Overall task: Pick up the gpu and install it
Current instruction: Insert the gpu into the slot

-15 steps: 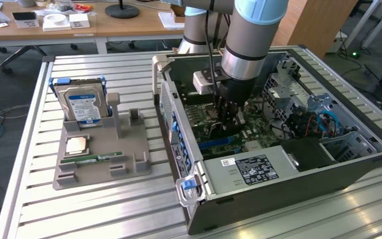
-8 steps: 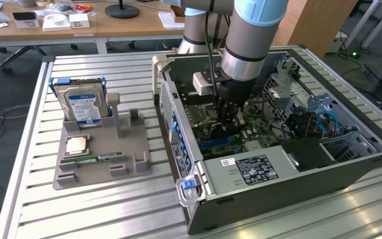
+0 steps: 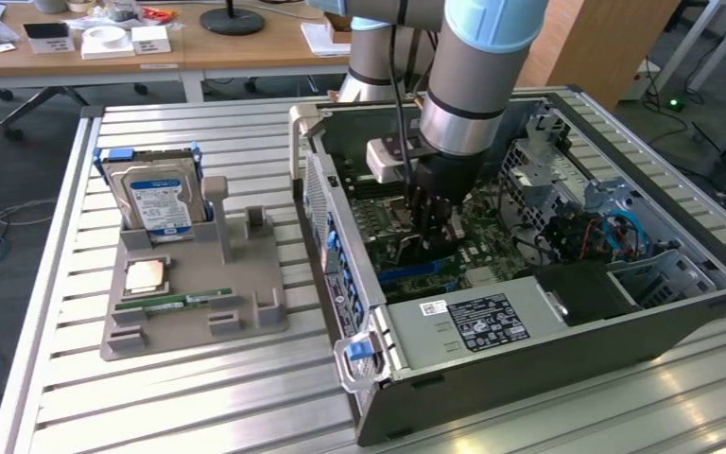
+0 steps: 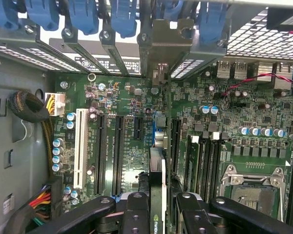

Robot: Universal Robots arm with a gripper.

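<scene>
Wrist view shows the hand [image 4: 158, 207] clamped on the gpu [image 4: 157, 170], held edge-on over the motherboard [image 4: 205, 126] inside the computer case [image 3: 490, 331]. Pickup looks done; seating in a slot remains. Beside the case on the worktop [image 3: 148, 407], a hard drive [image 3: 155, 194] stands in a grey holder [image 3: 193, 312]; cables [image 4: 34, 112] lie near the slots.

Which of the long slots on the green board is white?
The white slot, standing at the end of the row nearest the yellow and black cables; the other long slots are black or blue.
</scene>
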